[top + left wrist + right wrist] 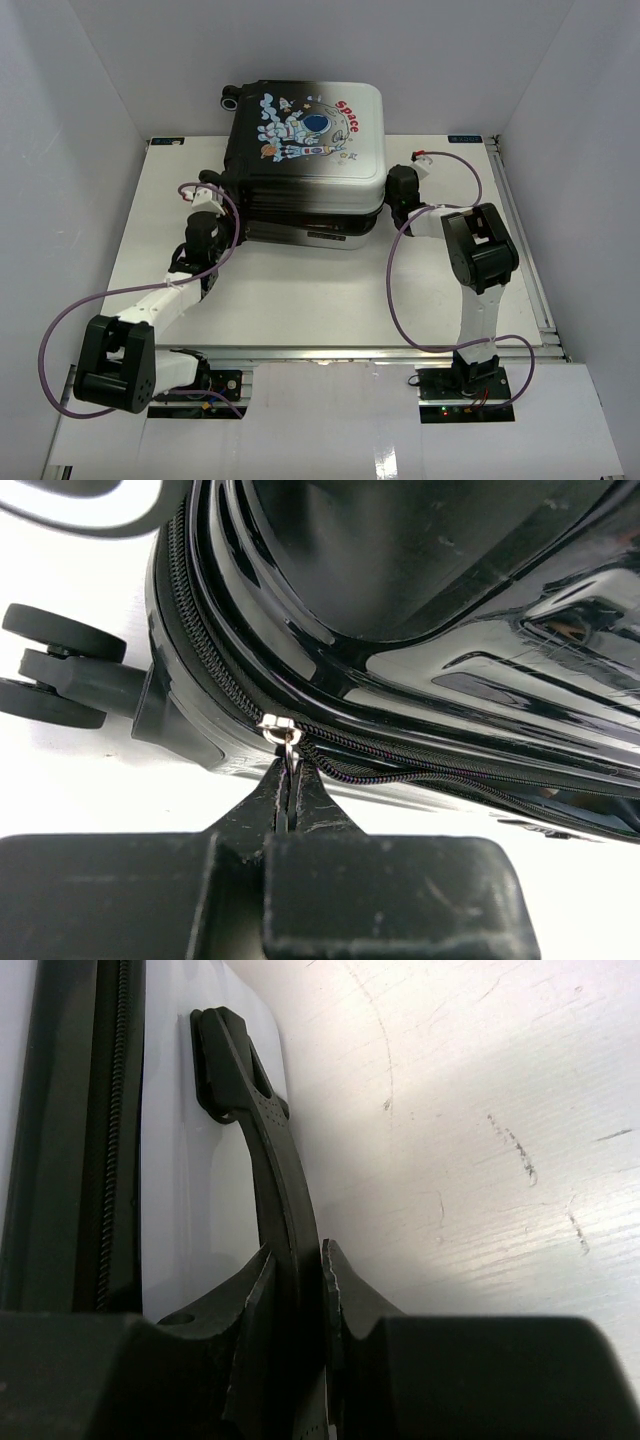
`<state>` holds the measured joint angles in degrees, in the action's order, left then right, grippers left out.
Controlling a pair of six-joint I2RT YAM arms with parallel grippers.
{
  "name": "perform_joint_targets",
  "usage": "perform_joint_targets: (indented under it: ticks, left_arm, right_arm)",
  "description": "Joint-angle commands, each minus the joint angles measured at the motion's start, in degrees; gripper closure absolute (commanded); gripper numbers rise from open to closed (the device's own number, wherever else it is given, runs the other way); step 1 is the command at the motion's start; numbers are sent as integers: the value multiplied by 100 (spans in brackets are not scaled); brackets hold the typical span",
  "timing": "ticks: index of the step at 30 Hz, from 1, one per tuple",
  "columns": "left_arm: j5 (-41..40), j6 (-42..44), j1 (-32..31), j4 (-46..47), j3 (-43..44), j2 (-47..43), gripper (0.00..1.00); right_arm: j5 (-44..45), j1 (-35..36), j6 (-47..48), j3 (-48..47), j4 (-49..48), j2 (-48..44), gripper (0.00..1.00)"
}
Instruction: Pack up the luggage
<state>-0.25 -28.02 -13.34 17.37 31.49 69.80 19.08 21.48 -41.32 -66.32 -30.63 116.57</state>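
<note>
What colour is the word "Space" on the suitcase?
Red, printed on the suitcase lid; it shows best in the top view.

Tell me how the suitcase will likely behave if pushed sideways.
Probably slides, not rolls: the luggage lies flat, wheels turned sideways. Its glossy hard shell looks stiff, likely slippery. The right gripper, shut on the side handle, should steady it.

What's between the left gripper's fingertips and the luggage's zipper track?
Only the metal zipper pull, pinched in the shut left gripper and hanging from the slider on the luggage. The left wrist view shows it.
</note>
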Motion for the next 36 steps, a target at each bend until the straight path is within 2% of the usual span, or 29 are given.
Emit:
perform_joint_targets:
  ticks: [1,3,6,9,14,21,25,31,36]
  left_arm:
    - [3115,-149,-855,490,708,-150,100]
    - [2909,76,-863,67,892,-385,100]
    - [2195,604,-863,-921,1112,-847,100]
    - [2322,1004,-867,-1507,1486,-1004,100]
    - [2899,1073,-959,-1332,1553,-707,100]
    - [2580,782,-1285,-548,1518,-46,100]
    - [2182,863,-1708,-250,1802,479,100]
    - [2026,928,-2086,206,2136,1401,100]
    - [1895,964,-2374,493,2138,1623,100]
  right_arm:
    - [-791,1146,376,-416,835,406,92]
    - [-715,1148,516,-547,948,483,92]
    - [-486,1148,779,-667,1208,534,92]
    - [-402,1148,906,-746,1353,538,92]
    - [-210,1241,1057,-933,1663,499,92]
    - [-449,1493,712,-1181,1764,782,92]
    - [-723,1571,360,-892,1429,805,92]
    - [-760,1790,127,-477,894,610,92]
    - [-541,2126,77,-201,625,437,92]
